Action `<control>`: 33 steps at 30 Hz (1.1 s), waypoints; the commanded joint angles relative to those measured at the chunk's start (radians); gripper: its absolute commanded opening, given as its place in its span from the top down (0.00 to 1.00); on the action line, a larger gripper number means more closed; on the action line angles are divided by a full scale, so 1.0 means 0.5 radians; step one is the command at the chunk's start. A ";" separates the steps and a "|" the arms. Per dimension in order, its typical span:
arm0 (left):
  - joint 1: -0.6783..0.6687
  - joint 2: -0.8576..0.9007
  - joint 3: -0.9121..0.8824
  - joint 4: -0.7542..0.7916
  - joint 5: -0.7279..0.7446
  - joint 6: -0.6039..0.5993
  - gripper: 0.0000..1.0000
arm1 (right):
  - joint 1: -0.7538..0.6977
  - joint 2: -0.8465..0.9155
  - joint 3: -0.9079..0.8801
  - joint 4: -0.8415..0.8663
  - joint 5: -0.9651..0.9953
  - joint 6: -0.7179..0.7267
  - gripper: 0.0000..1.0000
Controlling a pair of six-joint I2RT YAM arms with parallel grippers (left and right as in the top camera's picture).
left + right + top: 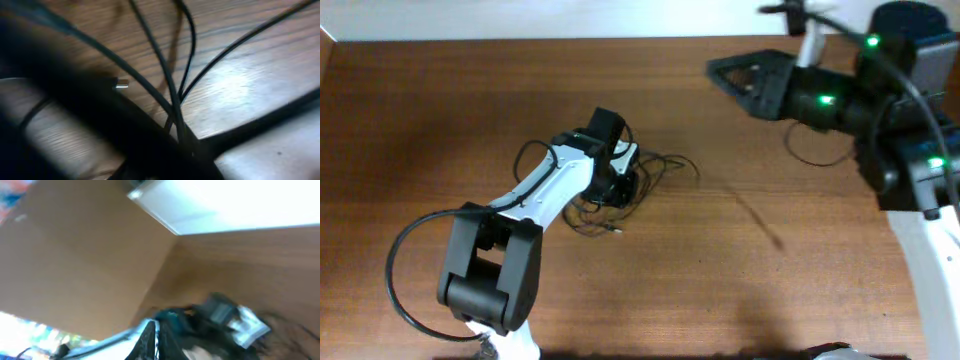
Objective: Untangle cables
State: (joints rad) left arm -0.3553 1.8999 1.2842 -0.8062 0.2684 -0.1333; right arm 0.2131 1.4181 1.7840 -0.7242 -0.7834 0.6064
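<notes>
The cables [655,172] are thin black cords bunched on the wooden table at the centre, with loose loops spreading left and right. One plug end [618,229] lies in front. My left gripper [620,185] is down in the bunch. In the left wrist view several cords [172,95] converge into one point at the jaws [182,150], which are dark and blurred and look closed on them. A small metal plug [121,84] shows beside them. My right gripper [720,70] hangs raised at the far right, away from the bunch, fingers together [156,342] and empty.
Another thin black loop [815,158] lies on the table under the right arm. The table's far edge meets a white wall [570,20]. The left arm's thick cable [405,250] arcs out at the front left.
</notes>
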 commanded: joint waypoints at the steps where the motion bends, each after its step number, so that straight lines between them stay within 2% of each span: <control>1: 0.093 0.011 -0.017 0.001 -0.082 -0.024 0.83 | -0.253 -0.026 0.026 -0.274 0.166 -0.079 0.96; 3: 0.117 0.011 -0.017 -0.011 -0.074 -0.024 0.57 | -0.381 -0.009 0.024 -0.495 0.201 -0.225 0.96; 4: 0.116 0.011 -0.017 -0.037 -0.074 -0.024 0.51 | -0.424 0.011 0.022 -0.653 0.271 -0.330 0.96; 6: 0.114 0.011 -0.017 -0.067 -0.050 -0.008 0.46 | -0.428 0.040 0.012 -0.803 0.348 -0.449 0.96; 8: 0.114 0.010 -0.009 -0.067 0.126 0.122 0.38 | -0.425 0.095 -0.004 -0.969 0.352 -0.591 0.96; 9: 0.119 0.005 0.035 -0.104 0.233 0.179 0.36 | -0.425 0.133 -0.006 -1.048 0.354 -0.646 0.86; 10: 0.120 -0.009 0.117 -0.166 0.337 0.209 0.35 | -0.425 0.169 -0.014 -1.116 0.390 -0.645 0.73; 12: 0.120 -0.041 0.247 -0.233 0.400 0.209 0.34 | -0.425 0.241 -0.015 -1.232 0.403 -0.716 0.51; 13: 0.120 -0.063 0.294 -0.240 0.398 0.209 0.34 | -0.423 0.272 -0.015 -1.292 0.404 -0.749 0.43; 15: 0.104 -0.070 0.320 -0.198 0.396 0.208 0.37 | -0.374 0.363 -0.015 -1.413 0.424 -0.848 0.37; 19: 0.086 -0.034 0.317 -0.092 0.323 0.205 0.44 | -0.210 0.466 -0.056 -1.446 0.449 -0.848 0.35; 22: 0.086 0.020 0.314 -0.009 0.323 0.192 0.63 | -0.035 0.553 -0.082 -1.431 0.503 -0.847 0.34; 23: 0.086 0.043 0.314 0.006 0.323 0.192 0.78 | 0.024 0.581 -0.100 -1.406 0.525 -0.846 0.33; 26: 0.086 0.079 0.314 0.027 0.323 0.174 0.98 | 0.143 0.632 -0.163 -1.281 0.529 -0.845 0.28; 30: 0.088 0.101 0.314 0.027 0.324 0.033 1.00 | 0.311 0.713 -0.198 -1.205 0.531 -0.848 0.25; 33: 0.092 0.101 0.314 0.026 0.326 -0.189 1.00 | 0.481 0.780 -0.219 -1.059 0.532 -0.855 0.25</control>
State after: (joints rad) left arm -0.3111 1.9377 1.4269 -0.7956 0.4339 -0.1200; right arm 0.4030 1.7863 1.6928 -1.2808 -0.5247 0.1883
